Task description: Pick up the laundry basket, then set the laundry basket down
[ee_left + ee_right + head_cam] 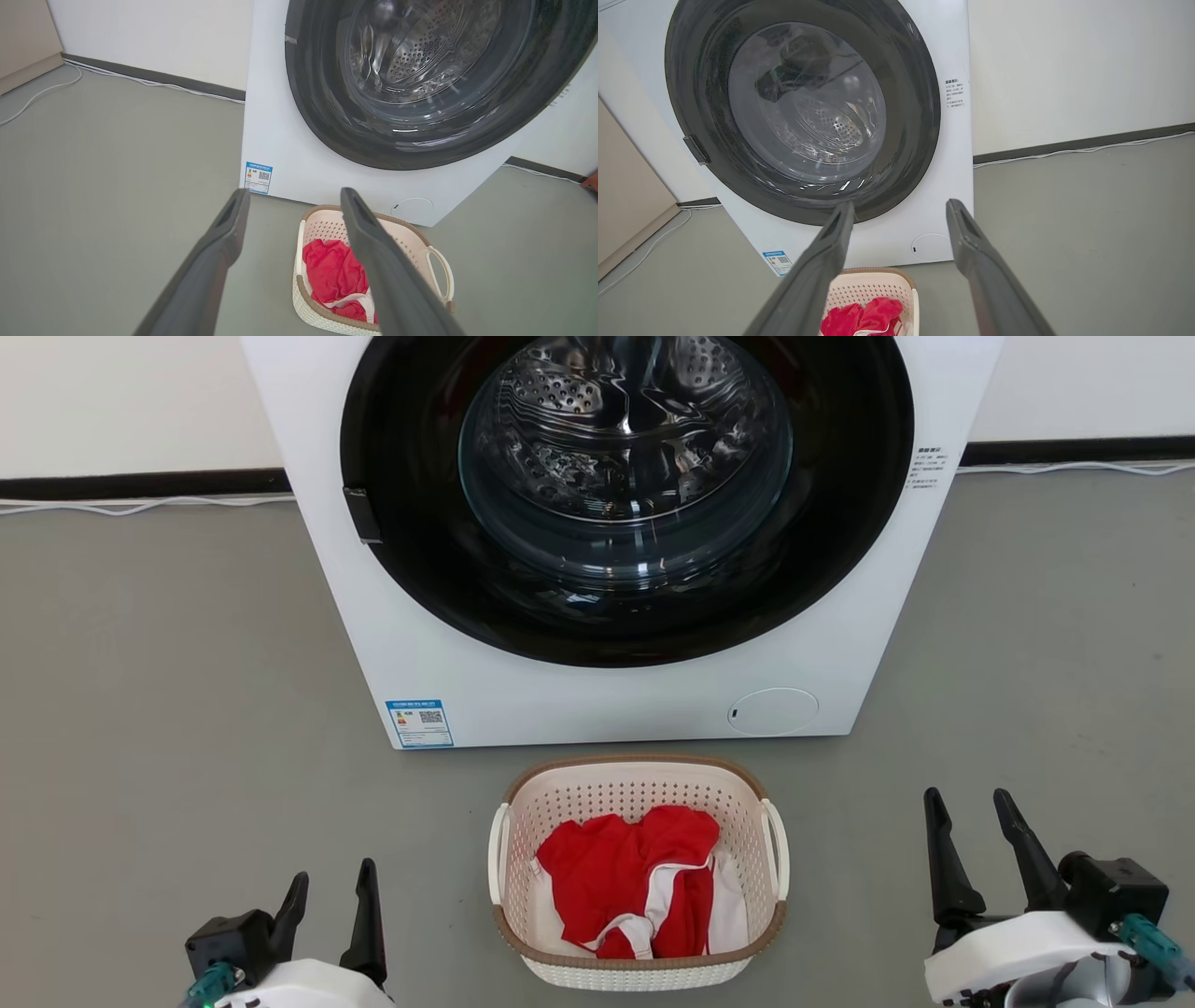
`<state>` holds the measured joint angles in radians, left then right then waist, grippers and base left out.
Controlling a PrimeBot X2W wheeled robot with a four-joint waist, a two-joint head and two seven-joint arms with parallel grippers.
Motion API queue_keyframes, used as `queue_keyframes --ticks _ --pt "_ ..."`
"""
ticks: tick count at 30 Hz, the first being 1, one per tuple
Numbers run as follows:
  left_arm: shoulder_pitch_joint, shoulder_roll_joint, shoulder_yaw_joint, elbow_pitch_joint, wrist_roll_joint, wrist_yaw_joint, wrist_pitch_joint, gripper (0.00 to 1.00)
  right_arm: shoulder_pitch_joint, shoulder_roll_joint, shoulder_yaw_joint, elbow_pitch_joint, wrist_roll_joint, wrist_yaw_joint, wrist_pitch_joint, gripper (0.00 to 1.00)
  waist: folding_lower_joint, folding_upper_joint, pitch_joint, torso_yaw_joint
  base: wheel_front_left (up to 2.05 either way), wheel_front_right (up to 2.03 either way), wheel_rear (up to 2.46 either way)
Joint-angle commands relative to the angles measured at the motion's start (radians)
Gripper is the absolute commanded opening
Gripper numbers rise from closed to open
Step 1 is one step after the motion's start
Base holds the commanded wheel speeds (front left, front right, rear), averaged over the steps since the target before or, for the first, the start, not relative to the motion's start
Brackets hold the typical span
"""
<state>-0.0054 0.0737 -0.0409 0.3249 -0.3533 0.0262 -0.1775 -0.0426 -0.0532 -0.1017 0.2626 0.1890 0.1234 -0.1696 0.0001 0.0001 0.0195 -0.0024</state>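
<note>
The laundry basket (638, 787) is cream-white and perforated, with a brown rim band and two white side handles. It stands on the grey floor just in front of the washing machine, and red and white clothes (635, 887) lie in it. My left gripper (331, 889) hangs open at the lower left, well clear of the basket. On the lower right my right gripper (971, 807) is open too, apart from the basket's right handle (778, 849). The left wrist view shows the basket (327, 228) behind the right finger (373, 242). In the right wrist view the basket (871, 285) lies low between the fingers.
A large white washing machine (523, 691) with a round dark glass door (625, 476) stands right behind the basket. White cables (140, 506) run along the black skirting of the back wall. Grey floor (168, 728) spreads out on both sides. A beige panel (626, 200) stands left of the machine.
</note>
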Motion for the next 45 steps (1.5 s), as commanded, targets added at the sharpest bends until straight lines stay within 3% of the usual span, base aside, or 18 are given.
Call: queue_keyframes --ticks 1,25,45 --pt "-0.017 0.016 0.019 -0.022 0.038 0.007 -0.017 1.0 -0.015 -0.012 0.015 -0.022 -0.041 0.006 -0.025 1.0 0.0 -0.0001 0.001 -0.001 0.0 0.0 0.0" --pt "-0.029 0.008 0.05 -0.007 0.302 0.022 -0.084 1.0 -0.01 -0.005 0.013 0.012 -0.353 0.007 -0.092 1.0 -0.0001 -0.0001 0.013 -0.003 0.0 0.0 0.0" --pt "-0.034 -0.005 0.08 0.01 0.298 -0.015 -0.084 1.0 -0.009 0.0 0.002 0.025 -0.343 0.007 -0.092 1.0 -0.0001 -0.0001 0.016 -0.003 0.0 0.0 0.0"
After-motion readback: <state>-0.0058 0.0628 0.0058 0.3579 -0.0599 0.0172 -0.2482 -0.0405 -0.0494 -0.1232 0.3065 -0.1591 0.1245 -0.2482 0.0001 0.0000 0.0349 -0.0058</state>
